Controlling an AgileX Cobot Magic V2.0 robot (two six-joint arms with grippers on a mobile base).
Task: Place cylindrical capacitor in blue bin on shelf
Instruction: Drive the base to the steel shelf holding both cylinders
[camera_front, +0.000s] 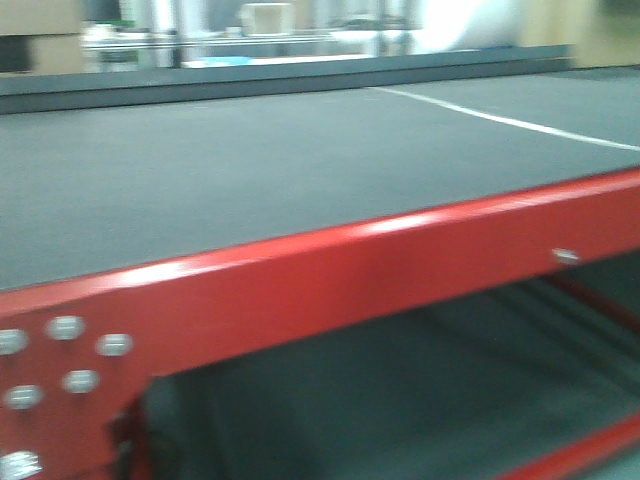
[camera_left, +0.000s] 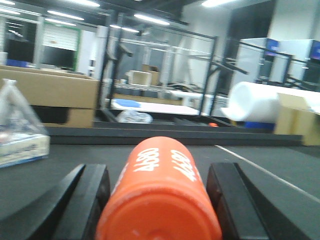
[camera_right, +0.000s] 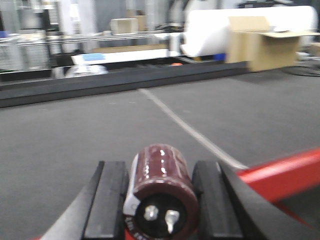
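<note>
Right wrist: glossy maroon cylindrical capacitor (camera_right: 162, 175)

Left tool (camera_left: 157, 172) clamped on orange cylinder (camera_left: 160, 205), right tool (camera_right: 159, 167) clamped on capacitor (camera_right: 161, 187)

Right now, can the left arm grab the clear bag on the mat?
Probably not: the way to the bag looks free, but the left tool is shut on the orange cylinder.
</note>
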